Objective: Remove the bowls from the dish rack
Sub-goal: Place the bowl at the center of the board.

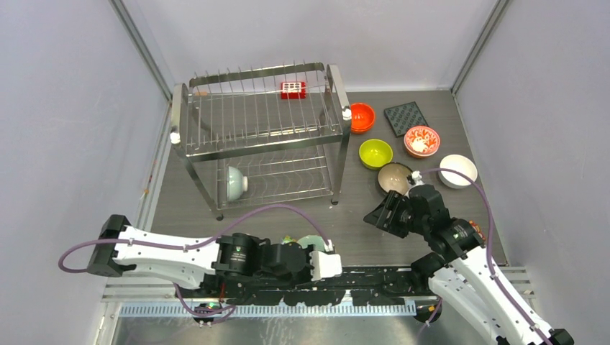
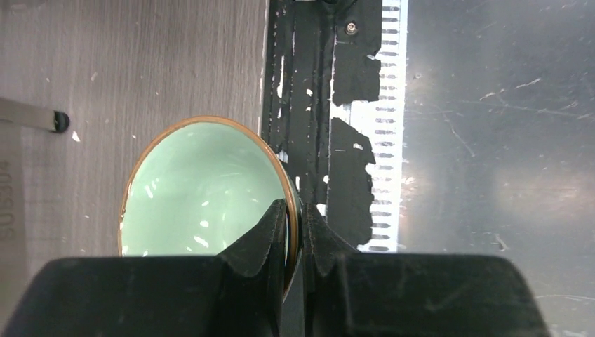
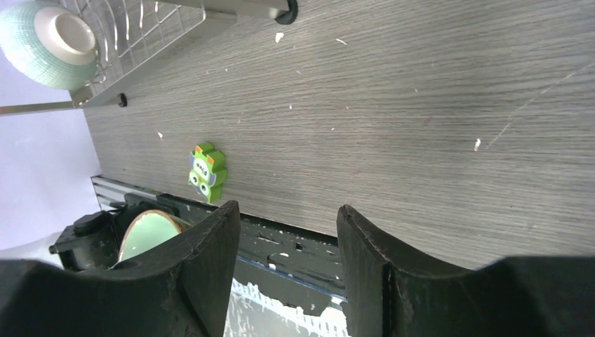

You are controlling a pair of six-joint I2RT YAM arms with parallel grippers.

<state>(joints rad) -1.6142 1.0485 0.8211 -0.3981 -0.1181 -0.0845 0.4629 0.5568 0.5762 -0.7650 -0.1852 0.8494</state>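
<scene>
Left wrist: left fingers [image 2: 263, 242] pinch green bowl [image 2: 196, 189] rim, table [image 2: 140, 63] edge; right fingers [image 3: 210, 256] apart.

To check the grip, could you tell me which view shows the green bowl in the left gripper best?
The left wrist view: the green bowl is left of centre, rim pinched by the left gripper. The top view shows only a sliver beside that gripper; the right wrist view shows part of its inside.

faint stamp ending 304 on grey strip [image 2: 8, 203], green sticker [image 3: 208, 171] print illegible
</scene>
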